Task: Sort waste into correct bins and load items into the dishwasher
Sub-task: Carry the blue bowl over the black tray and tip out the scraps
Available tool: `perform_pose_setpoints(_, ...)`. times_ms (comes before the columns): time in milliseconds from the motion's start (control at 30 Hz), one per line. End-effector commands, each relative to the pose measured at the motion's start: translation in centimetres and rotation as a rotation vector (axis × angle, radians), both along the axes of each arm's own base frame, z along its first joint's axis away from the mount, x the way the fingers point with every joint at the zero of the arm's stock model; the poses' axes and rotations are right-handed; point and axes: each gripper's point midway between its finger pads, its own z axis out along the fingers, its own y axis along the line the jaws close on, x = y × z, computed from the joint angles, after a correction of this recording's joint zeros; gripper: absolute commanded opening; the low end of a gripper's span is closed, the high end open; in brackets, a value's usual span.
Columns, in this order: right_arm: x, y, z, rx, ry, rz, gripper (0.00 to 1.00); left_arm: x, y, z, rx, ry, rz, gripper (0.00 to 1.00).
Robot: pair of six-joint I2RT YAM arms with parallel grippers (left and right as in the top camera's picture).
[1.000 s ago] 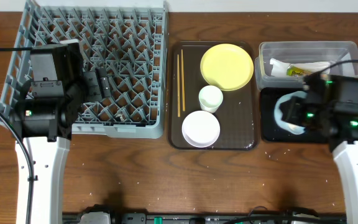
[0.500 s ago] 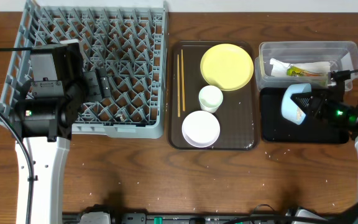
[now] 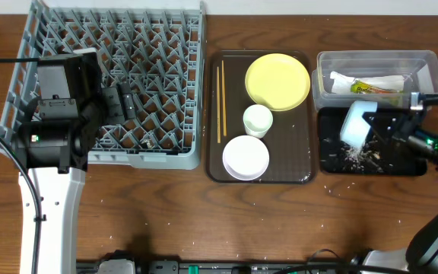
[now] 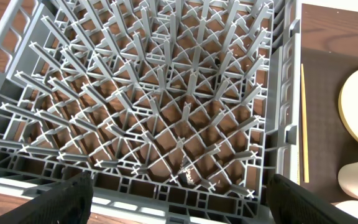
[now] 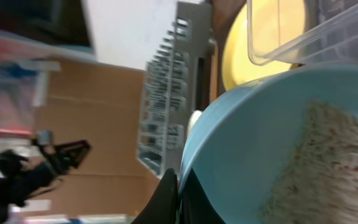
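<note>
We see rice scraps (image 3: 353, 154) in the black tray (image 3: 403, 164); our right pincer (image 3: 372, 122) grips the tipped blue bowl (image 3: 353, 124) above, left pincer (image 4: 180, 200) released.

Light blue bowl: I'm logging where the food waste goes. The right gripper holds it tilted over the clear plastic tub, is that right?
Not the tub. The right gripper holds the light blue bowl tilted over the black tray, where rice scraps lie scattered. The overhead view shows it; the clear plastic tub sits beside that tray.
</note>
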Motion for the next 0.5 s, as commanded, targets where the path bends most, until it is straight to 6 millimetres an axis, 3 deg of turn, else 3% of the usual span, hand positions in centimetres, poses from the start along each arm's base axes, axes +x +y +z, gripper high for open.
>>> perform_pose_setpoints(0, 0.0, -1.0, 2.0, 0.127, -0.09, -0.001, 0.01, 0.2, 0.2, 0.7, 0.009, -0.017, -0.001, 0.91)
perform_pose_setpoints(233, 0.0, -3.1, 0.3, 0.265, 0.041, -0.07, 0.01, 0.2, 0.2, 0.7, 0.009, -0.017, -0.001, 0.9)
perform_pose_setpoints(467, -0.1, -3.4, 0.0, 0.291, 0.073, -0.086, 0.01, 0.2, 0.2, 0.7, 0.009, -0.017, -0.001, 0.9)
